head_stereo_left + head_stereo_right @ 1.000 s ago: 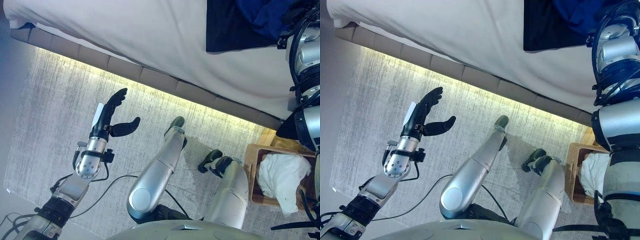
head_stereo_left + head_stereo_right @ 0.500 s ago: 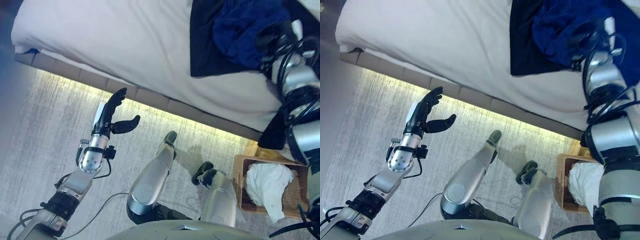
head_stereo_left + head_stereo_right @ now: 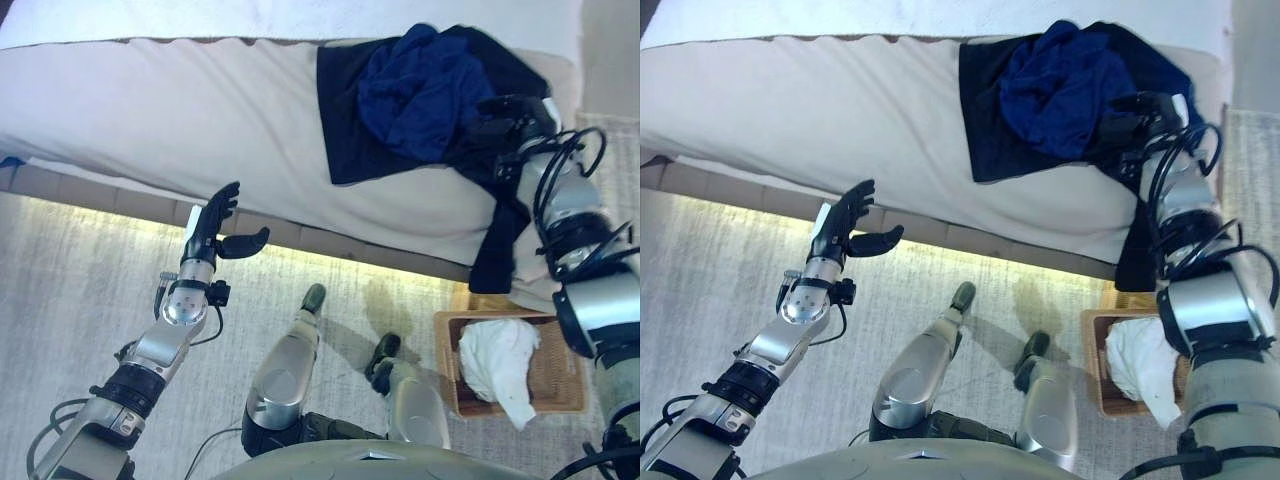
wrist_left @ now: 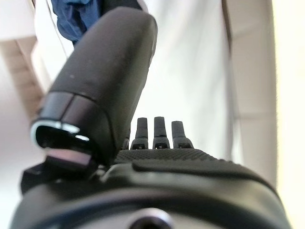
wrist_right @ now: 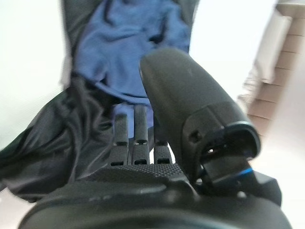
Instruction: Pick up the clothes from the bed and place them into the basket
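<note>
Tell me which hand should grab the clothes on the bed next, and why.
The right hand. It is already at the edge of the blue garment and black garment on the bed, fingers open. The left hand hangs open over the floor, short of the bed and far from the pile.

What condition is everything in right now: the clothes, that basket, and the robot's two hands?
Crumpled blue garment: bunched up on the bed, not lifted.
Black cloth: spread on the white bed, one end hanging over the edge.
Brown woven basket: on the floor, holding a white cloth.
Left hand: open, holding nothing, raised off the bed.
Right hand: open, at the clothes.
</note>
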